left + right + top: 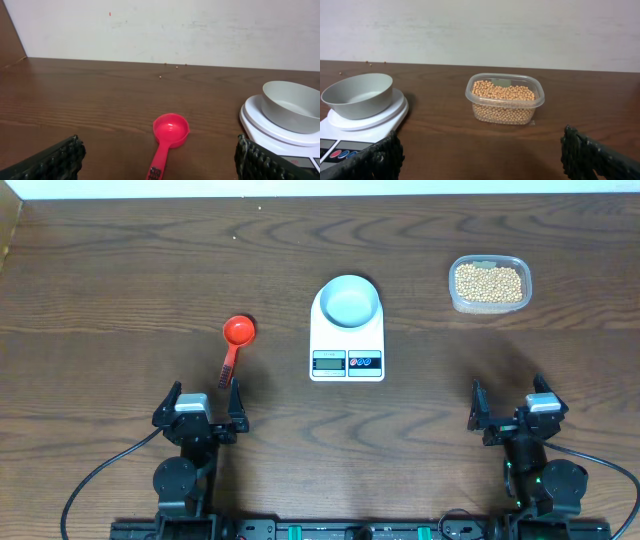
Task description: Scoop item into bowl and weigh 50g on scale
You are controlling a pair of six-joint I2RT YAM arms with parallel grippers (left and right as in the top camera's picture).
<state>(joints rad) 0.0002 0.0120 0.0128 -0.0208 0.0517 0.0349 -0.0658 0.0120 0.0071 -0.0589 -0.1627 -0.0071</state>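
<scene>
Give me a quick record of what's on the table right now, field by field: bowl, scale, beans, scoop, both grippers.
bowl: empty, sitting on the scale
scale: middle of the table, display toward the arms, reading too small to tell
beans: in a clear tub, far right
scoop: red, empty, lying left of the scale, handle toward the left gripper
left gripper: open, holding nothing
right gripper: open, holding nothing, on the tub's side
</scene>
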